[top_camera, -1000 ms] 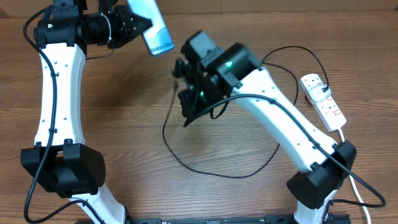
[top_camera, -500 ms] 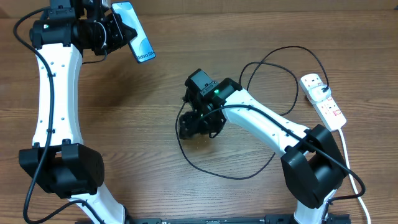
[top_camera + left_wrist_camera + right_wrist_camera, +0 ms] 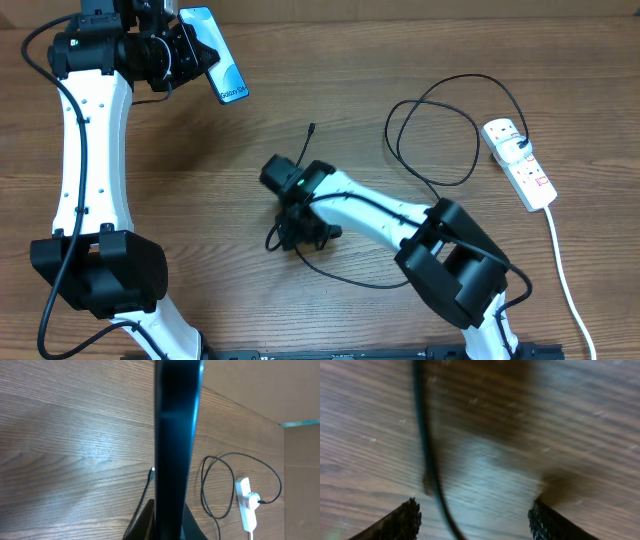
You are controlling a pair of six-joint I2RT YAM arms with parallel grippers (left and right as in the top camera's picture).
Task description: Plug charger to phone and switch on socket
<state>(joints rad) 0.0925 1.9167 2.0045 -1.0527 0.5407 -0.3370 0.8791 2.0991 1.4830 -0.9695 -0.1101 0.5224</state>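
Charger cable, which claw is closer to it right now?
Right. The right claw hangs open over the charger cable, one finger on each side of it. The left claw is off at the far side, shut on the phone, well away from the cable.

The left arm (image 3: pixel 92 150) is stretched far forward, and the left pincer (image 3: pixel 193 50) is squeezed shut. The right arm (image 3: pixel 370 207) is bent low, and the right pincer (image 3: pixel 292 232) is pointed down and spread wide.

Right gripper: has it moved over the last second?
Yes. The right gripper has come down the overhead view toward the robot's base and slightly left, farther from the socket. It now sits open and low over the charger cable.
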